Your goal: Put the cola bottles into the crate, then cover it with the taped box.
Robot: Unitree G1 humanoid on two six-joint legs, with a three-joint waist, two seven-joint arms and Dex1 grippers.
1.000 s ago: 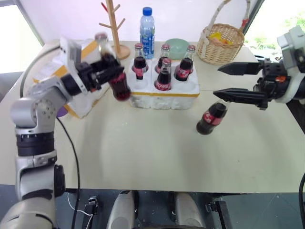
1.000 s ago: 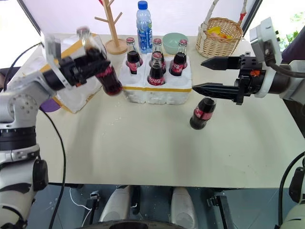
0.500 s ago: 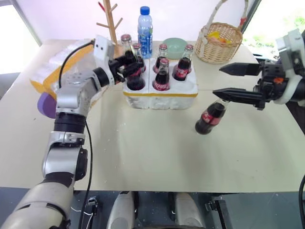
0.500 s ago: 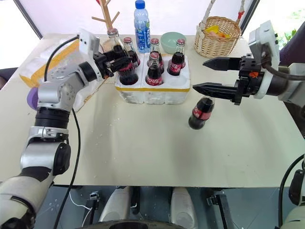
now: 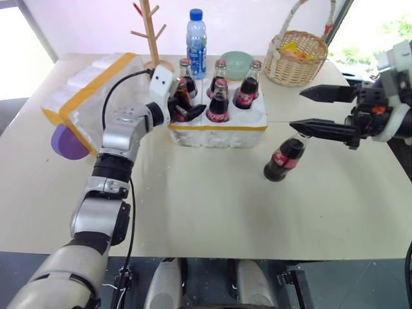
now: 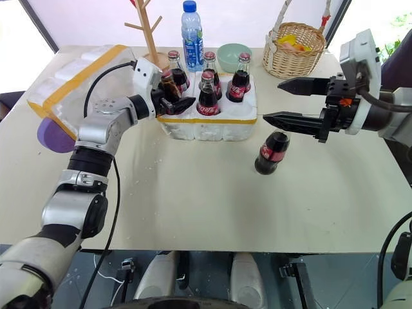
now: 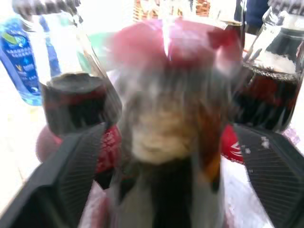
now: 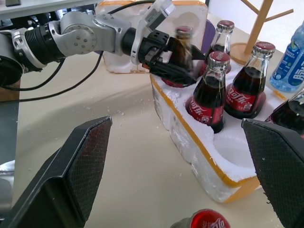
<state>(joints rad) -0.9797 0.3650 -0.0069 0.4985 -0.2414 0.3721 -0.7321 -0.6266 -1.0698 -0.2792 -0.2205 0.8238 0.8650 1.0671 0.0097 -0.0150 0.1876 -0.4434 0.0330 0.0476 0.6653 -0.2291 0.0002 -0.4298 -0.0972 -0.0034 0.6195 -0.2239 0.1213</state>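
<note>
Crate [image 5: 219,127]: stood at the far middle of the table [image 5: 206,206], with five cola bottles [image 5: 221,72] upright in its wells. Showed a bare front well at its right end, seen in the right wrist view.

Left gripper [image 6: 179,96]: reached level to the crate's front-left well. Stood with fingers [image 7: 71,175] spread to either side of the bottle there [image 8: 183,45], gaps showing on both sides, so wide and not clamped.

Right gripper [image 5: 296,109]: hung over the table to the right of the crate, fingers spread wide, gripping nothing. Had the sixth bottle [image 5: 283,161] on the tabletop just below its lower finger, cap up close to it; could not tell whether touching.

Taped box [image 5: 90,96]: lay to the left of the crate, just beside it, over something purple [image 5: 64,143] at its near corner.

Behind the crate: ranged a wooden rack [image 5: 151,32], a blue-capped water bottle [image 5: 197,35], a green bowl [image 5: 237,63] and a wicker basket [image 5: 297,59].
</note>
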